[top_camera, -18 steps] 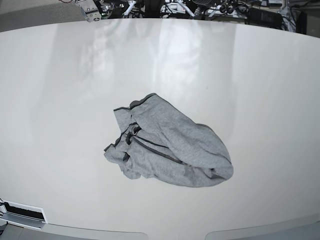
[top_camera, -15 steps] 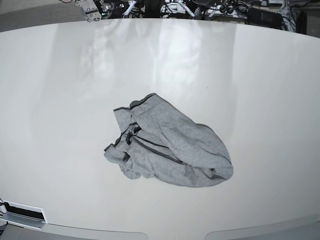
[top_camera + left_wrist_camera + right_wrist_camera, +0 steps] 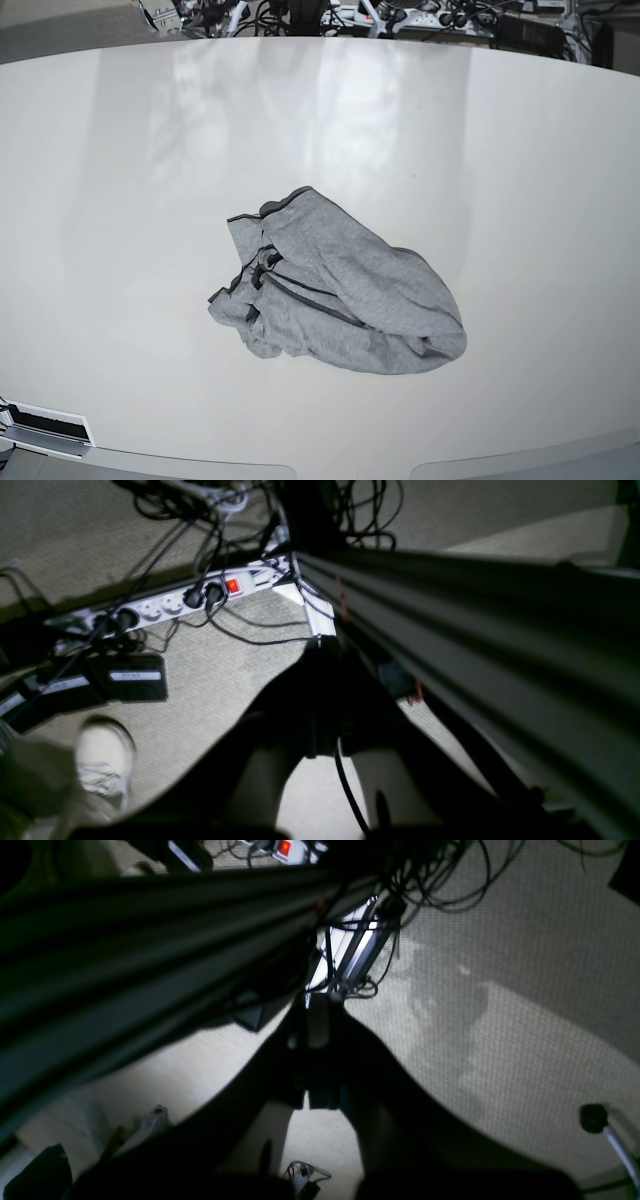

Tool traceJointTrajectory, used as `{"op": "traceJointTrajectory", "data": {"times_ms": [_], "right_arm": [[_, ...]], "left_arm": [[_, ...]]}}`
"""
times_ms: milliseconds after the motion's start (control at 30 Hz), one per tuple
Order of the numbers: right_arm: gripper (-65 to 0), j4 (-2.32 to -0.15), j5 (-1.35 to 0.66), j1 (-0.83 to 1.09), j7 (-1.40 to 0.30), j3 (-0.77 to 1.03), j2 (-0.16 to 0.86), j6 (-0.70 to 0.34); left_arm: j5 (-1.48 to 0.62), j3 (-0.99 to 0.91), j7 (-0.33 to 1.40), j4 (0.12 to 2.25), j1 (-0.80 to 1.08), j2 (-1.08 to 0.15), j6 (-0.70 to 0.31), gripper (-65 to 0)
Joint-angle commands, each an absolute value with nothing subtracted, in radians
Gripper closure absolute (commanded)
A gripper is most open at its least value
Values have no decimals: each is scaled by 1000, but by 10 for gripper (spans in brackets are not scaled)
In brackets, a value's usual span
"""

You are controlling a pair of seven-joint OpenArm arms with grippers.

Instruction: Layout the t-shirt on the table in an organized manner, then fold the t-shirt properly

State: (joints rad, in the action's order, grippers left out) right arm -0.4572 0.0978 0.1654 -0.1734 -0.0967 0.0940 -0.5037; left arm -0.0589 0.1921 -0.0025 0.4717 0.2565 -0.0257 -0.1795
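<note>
A crumpled grey t-shirt (image 3: 335,295) lies in a heap just below and right of the middle of the base view, on a glossy off-white table (image 3: 120,200). Dark trim shows along its upper left folds. Parts of the arms appear at the top edge there. Both wrist views look down at carpet (image 3: 210,680) and cables. The left gripper (image 3: 325,700) and right gripper (image 3: 320,1050) are dark silhouettes with fingers pressed together, holding nothing.

The left gripper (image 3: 320,700) and right gripper (image 3: 315,1050) both sit at lower frame centre of their wrist views, dark, jaws closed, holding nothing.
</note>
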Motion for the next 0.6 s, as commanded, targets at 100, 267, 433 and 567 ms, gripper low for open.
{"op": "traceJointTrajectory", "data": {"times_ms": [100,267,433,567], "right_arm": [[0,-556,98,263,-210,-98,116,-569],[0,-754,29,413,-279,-99,134,-530],[0,-965,-34,537,-301,-99,165,-513],[0,-1129,-35,632,-397,-98,183,-516]], "left_arm": [[-61,192,82,566,332,-22,-187,0],[-110,192,179,704,421,-57,-187,0],[-168,192,244,814,491,-112,-186,0],[-213,192,308,912,554,-154,-187,0]]}}
